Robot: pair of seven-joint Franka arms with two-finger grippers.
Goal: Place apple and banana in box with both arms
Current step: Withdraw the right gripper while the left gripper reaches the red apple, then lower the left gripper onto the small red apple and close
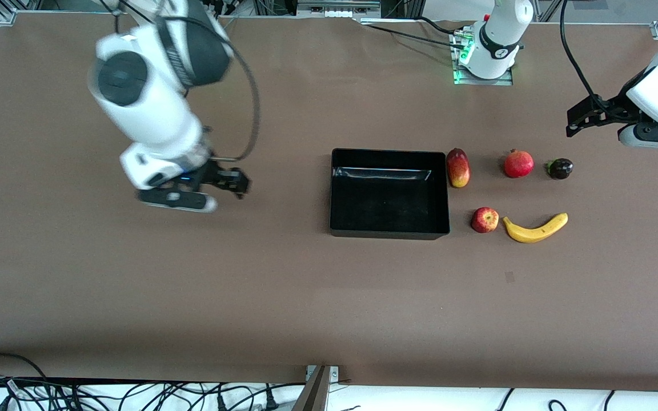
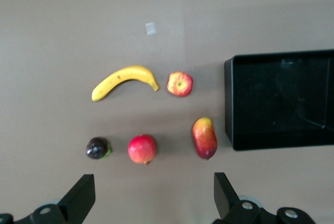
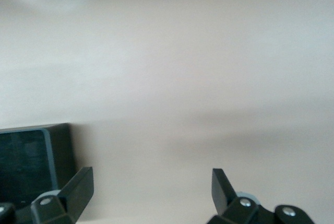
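Right gripper [image 1: 236, 181], blurred, hangs empty over bare table [image 1: 135, 297].

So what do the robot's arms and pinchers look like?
Both arms are white and rounded, with round black joint caps and black cables looping beside them. The right gripper and the left gripper are black, each with two flat fingers. A green light glows at one base.

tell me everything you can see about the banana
The banana is a curved yellow fruit with darker tips, smooth-skinned and whole, the longest fruit here. It lies flat on the brown table, ends curving up toward the robots' bases. It sits beside the apple, toward the left arm's end, one tip close to the apple with a small gap. Nothing touches it and no claw is over it.
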